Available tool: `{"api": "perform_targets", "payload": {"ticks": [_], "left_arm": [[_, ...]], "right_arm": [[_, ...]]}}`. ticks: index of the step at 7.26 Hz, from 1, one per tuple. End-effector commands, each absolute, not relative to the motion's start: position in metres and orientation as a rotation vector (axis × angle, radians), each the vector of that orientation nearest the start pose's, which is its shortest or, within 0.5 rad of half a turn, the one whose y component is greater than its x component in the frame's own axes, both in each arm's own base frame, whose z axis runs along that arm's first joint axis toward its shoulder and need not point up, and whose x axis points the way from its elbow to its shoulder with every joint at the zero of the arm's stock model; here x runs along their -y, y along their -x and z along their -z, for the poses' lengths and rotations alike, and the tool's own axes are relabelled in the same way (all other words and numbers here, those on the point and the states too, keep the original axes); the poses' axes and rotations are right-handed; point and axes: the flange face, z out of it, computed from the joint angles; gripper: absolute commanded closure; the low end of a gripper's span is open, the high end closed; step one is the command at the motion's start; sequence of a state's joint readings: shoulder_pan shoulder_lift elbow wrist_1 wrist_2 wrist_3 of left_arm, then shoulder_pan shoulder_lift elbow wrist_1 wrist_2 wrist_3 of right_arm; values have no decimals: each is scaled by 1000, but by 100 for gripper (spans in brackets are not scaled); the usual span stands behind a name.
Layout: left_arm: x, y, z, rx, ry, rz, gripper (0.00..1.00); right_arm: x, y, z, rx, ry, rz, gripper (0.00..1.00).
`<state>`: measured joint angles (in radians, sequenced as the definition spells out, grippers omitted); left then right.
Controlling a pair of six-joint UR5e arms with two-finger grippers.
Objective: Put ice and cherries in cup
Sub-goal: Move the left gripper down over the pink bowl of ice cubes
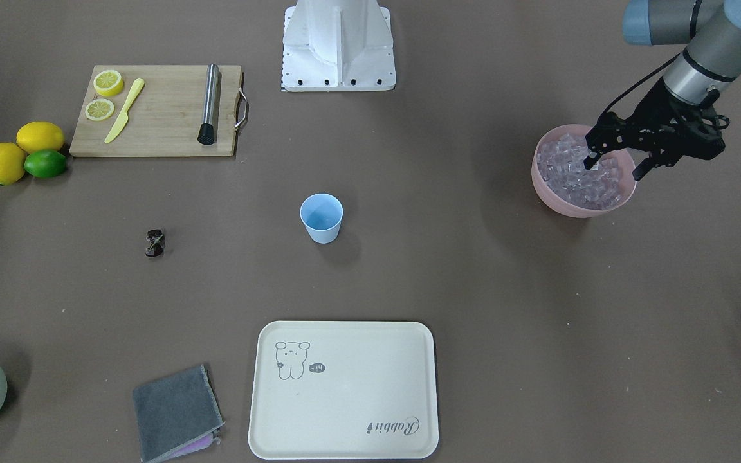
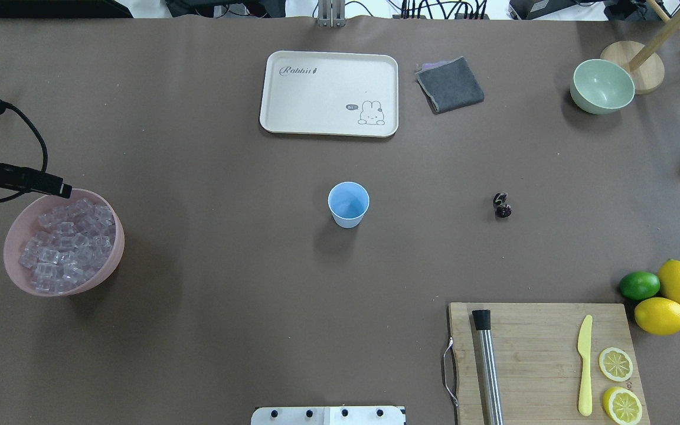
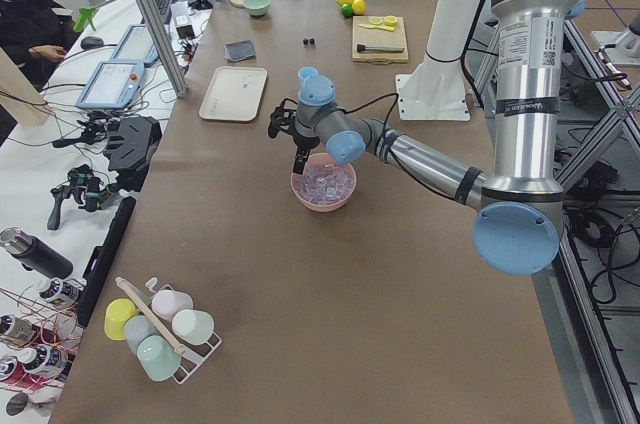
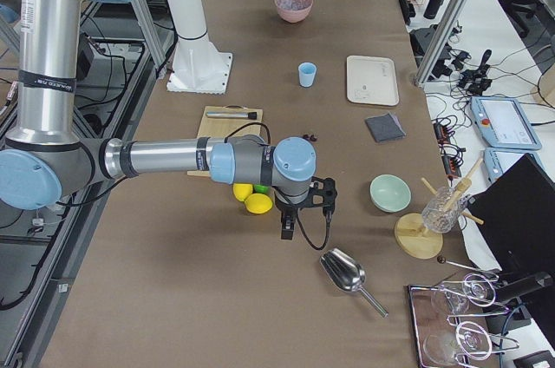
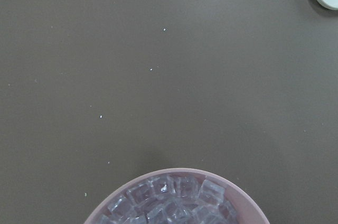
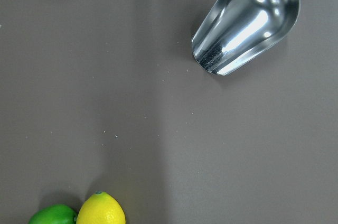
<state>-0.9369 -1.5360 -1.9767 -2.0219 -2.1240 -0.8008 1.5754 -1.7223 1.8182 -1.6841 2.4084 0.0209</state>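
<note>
The light-blue cup (image 1: 321, 218) stands upright and empty mid-table; it also shows in the overhead view (image 2: 348, 205). The dark cherries (image 1: 155, 243) lie on the table apart from it, toward the robot's right (image 2: 502, 205). The ice (image 1: 579, 177) fills a pink bowl (image 1: 541, 186) at the robot's left (image 2: 65, 245). My left gripper (image 1: 616, 166) is open, its fingers spread just over the ice near the bowl's rim. My right gripper (image 4: 286, 227) hangs over the table beside the lemons; it is open.
A cream tray (image 1: 345, 389) and a grey cloth (image 1: 176, 411) lie beyond the cup. A pale green bowl (image 2: 602, 86), a cutting board (image 2: 543, 360) with lemon slices, knife and metal muddler, whole lemons and a lime (image 2: 639, 285), and a metal scoop (image 6: 245, 20) are on the robot's right.
</note>
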Motion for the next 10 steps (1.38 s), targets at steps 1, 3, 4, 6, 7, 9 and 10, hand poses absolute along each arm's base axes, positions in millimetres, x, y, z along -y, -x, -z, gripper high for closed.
{"api": "perform_targets", "payload": {"ticks": [1,3,4,6,7,9,10], "left_arm": [[417,-238,-454,-847,-222,-63,2],[404,-229,-476,-819,-187,-66,19],[399,-235,-479,-818,-175,-80,30],[392,-251,-475,-823,-167,-109,30],[387,-259,-476,-823,-161,-128,30],[384,-263,-476,-822,-157,-138,32],[383,-261,-479,-818,-156,-145,37]], "right_arm": [[424,-61,-615,837,27,-34,0],[424,-61,-618,837,32,-35,0],[425,-61,-618,837,30,-35,0],[423,-62,-620,837,35,-37,0],[421,-62,-622,837,40,-40,0],[419,-63,-624,836,43,-43,0],[419,-64,-624,836,41,-46,0]]}}
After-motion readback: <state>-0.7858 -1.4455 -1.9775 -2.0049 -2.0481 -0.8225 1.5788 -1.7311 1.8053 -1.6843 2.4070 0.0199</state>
